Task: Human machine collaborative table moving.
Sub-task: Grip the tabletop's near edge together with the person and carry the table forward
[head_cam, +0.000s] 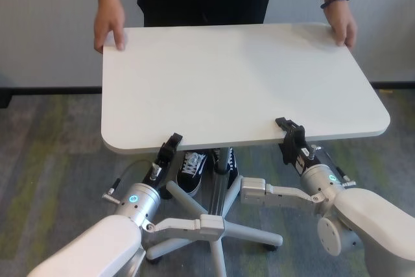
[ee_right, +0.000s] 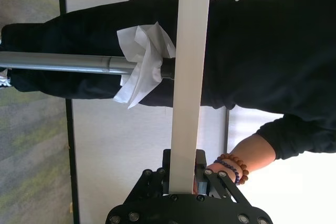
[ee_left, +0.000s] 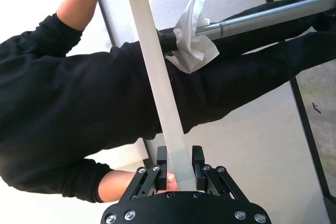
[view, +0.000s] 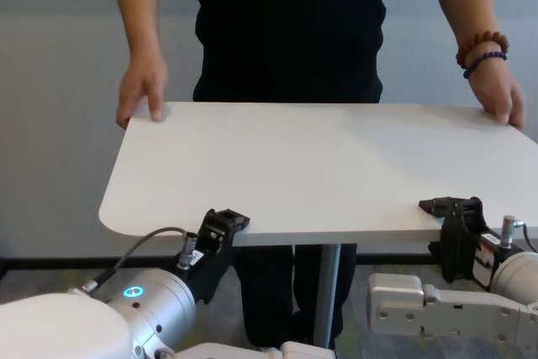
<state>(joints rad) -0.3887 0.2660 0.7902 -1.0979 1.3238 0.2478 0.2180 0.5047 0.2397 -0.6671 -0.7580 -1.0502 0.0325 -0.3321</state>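
Observation:
The white table (head_cam: 240, 82) stands between me and the human (view: 294, 31), who is in black and holds its far corners with both hands (head_cam: 109, 24). My left gripper (head_cam: 170, 147) is shut on the near edge toward the left corner. In the left wrist view the fingers (ee_left: 161, 157) pinch the thin tabletop edge (ee_left: 157, 77). My right gripper (head_cam: 290, 133) is shut on the near edge toward the right, and the right wrist view shows the same clamp on the tabletop edge (ee_right: 189, 77). A silver pole (ee_right: 52, 62) carries the top.
The table's grey star-shaped base (head_cam: 214, 225) spreads over the carpet between my arms. The human's black-and-white shoes (head_cam: 192, 170) stand beside the pole. A crumpled white tissue (ee_left: 191, 38) sits where the pole meets the tabletop. A pale wall runs behind the human.

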